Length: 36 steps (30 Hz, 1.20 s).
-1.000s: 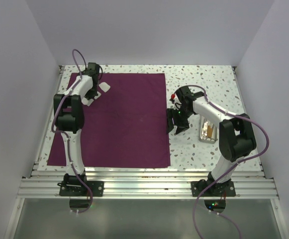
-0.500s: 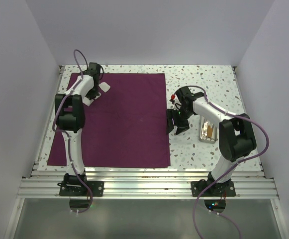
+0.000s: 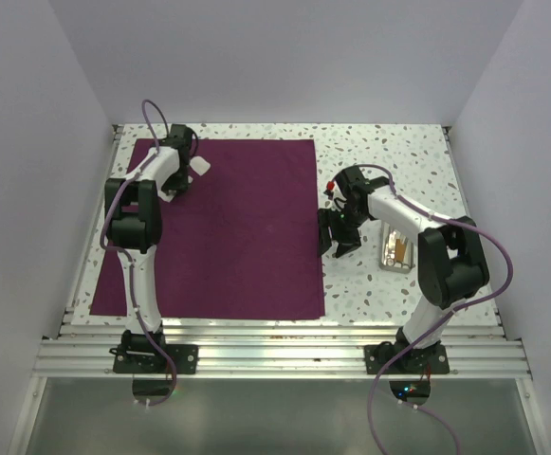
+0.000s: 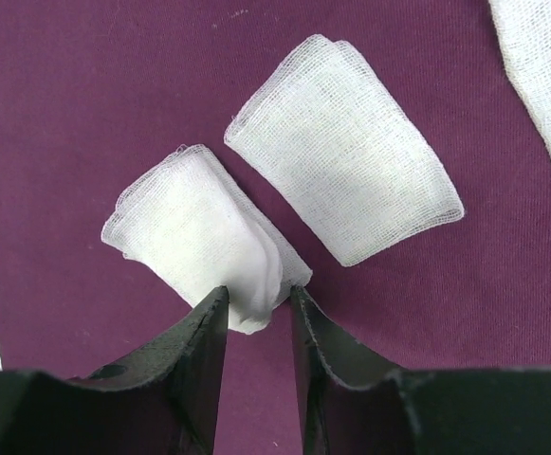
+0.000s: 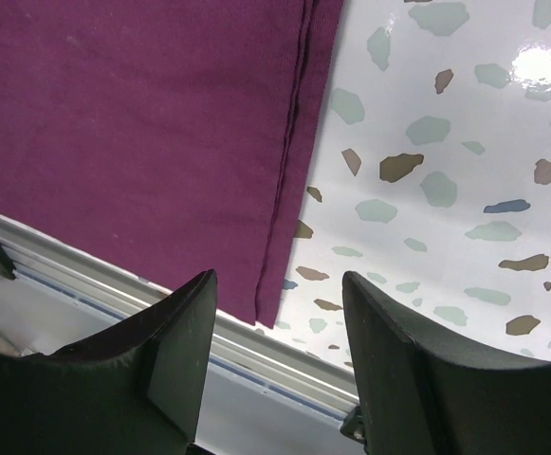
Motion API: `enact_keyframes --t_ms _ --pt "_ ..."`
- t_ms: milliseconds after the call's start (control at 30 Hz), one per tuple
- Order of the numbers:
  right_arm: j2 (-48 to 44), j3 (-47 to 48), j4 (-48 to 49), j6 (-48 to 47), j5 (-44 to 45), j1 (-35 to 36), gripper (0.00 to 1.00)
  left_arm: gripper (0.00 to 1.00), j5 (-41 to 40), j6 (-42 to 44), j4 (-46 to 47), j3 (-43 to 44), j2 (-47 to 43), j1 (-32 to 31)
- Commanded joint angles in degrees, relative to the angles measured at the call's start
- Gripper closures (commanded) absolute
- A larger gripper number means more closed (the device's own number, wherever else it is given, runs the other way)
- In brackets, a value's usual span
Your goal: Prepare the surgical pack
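on the surgical pack [image 3: 247, 237], gauze [image 4: 346, 161] (folded)

Surgical pack [image 3: 247, 227] spread on the left part of the table [image 3: 398, 156]
On its far-left corner, first gauze pad [image 4: 194, 232] just beside second gauze pad [image 4: 341, 175], third gauze pad [image 4: 541, 76] nearby; small tray [image 3: 396, 249] on the table right of the pack

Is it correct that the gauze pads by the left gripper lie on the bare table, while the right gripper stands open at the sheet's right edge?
No. The gauze pads lie on the purple sheet, as the left wrist view shows. The rest is right.
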Motion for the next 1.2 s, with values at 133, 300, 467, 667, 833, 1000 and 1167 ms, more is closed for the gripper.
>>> enact_keyframes --t_ms 133,300,467,667,833,1000,1167 --pt "-2.7 -0.3 0.3 0.9 -0.4 0.7 0.41 0.61 1.9 0.1 1.9 -0.9 -2.2 -0.3" --pt "-2.8 0.0 0.3 1.0 -0.3 0.8 0.41 0.58 3.2 -0.2 2.0 -0.9 -2.4 -0.3" --pt "-2.6 0.0 0.4 1.1 -0.2 0.8 0.41 0.57 4.2 -0.2 2.1 -0.8 -1.6 -0.3" --pt "-2.8 0.0 0.2 1.0 -0.1 1.0 0.41 0.6 3.0 -0.8 0.6 1.6 0.5 0.4" --pt "-2.8 0.0 0.3 1.1 0.0 0.9 0.4 0.71 2.1 -1.1 0.3 1.2 0.6 1.6" --pt "-2.5 0.2 0.3 1.3 -0.1 1.1 0.4 0.77 2.3 -1.2 0.4 1.4 0.4 2.6" --pt "-2.4 0.5 0.1 1.5 -0.1 1.5 0.4 0.85 2.2 -1.3 0.3 1.7 0.1 3.0"
